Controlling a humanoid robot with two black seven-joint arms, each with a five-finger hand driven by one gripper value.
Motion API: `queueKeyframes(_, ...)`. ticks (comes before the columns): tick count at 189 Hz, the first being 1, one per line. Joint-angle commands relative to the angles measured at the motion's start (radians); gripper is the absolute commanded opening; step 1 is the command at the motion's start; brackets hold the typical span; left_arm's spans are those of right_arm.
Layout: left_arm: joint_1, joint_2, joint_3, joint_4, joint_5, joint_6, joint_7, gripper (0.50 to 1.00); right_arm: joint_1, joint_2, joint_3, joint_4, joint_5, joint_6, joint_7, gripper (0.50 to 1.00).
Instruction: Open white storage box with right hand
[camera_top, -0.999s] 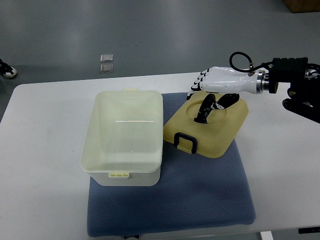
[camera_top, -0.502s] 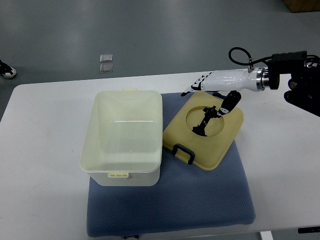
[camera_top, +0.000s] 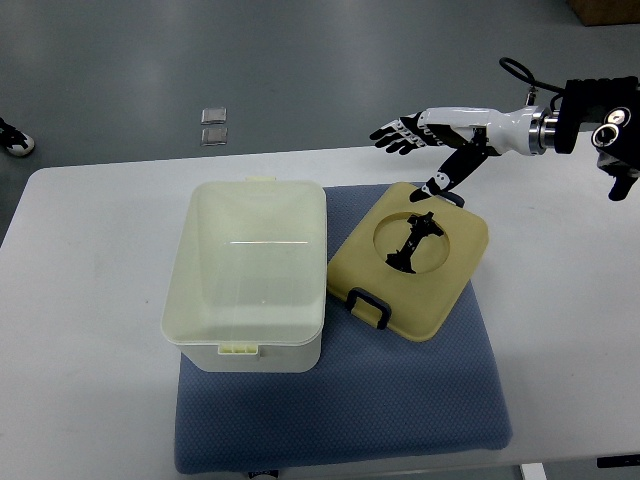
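We see the white storage box standing open on the left part of a blue mat, which lies on the white surface; its inside looks empty and pale. Its cream lid lies flat on the mat just beside the box's right side, top face up, with a black handle across a round recess and a black latch at its near edge. Our right robot hand reaches in from the right edge and hovers above the far edge of the lid, apart from it, fingers spread and holding nothing, the thumb pointing down toward the lid. Beyond the surface, on the grey floor, lie two small clear packets, and a shoe shows at the left edge
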Motion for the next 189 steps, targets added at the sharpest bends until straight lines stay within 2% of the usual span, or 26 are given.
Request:
queueKeyframes(1,0.000,0.000,0.000,-0.001,0.000,0.000,0.000,1.000,-0.032,0.035,0.000,-0.033,0.146,-0.006,-0.046,0.895)
queueKeyframes(28,0.000,0.000,0.000,-0.001,0.000,0.000,0.000,1.000,-0.063,0.077,0.014,-0.088,0.333,-0.005,-0.099,0.895)
queueKeyframes(66,0.000,0.000,0.000,0.001,0.000,0.000,0.000,1.000,-0.118,0.142,0.102,-0.166,0.581,-0.006,-0.206,0.897)
queueKeyframes(100,0.000,0.000,0.000,0.001,0.000,0.000,0.000,1.000,-0.147,0.192,0.200,-0.189,0.680,-0.021,-0.220,0.897)
queueKeyframes(149,0.000,0.000,0.000,0.001,0.000,0.000,0.000,1.000,-0.160,0.276,0.250,-0.242,0.761,-0.158,-0.221,0.911)
queueKeyframes(189,0.000,0.000,0.000,0.001,0.000,0.000,0.000,1.000,-0.193,0.316,0.312,-0.255,0.767,-0.235,-0.211,0.924)
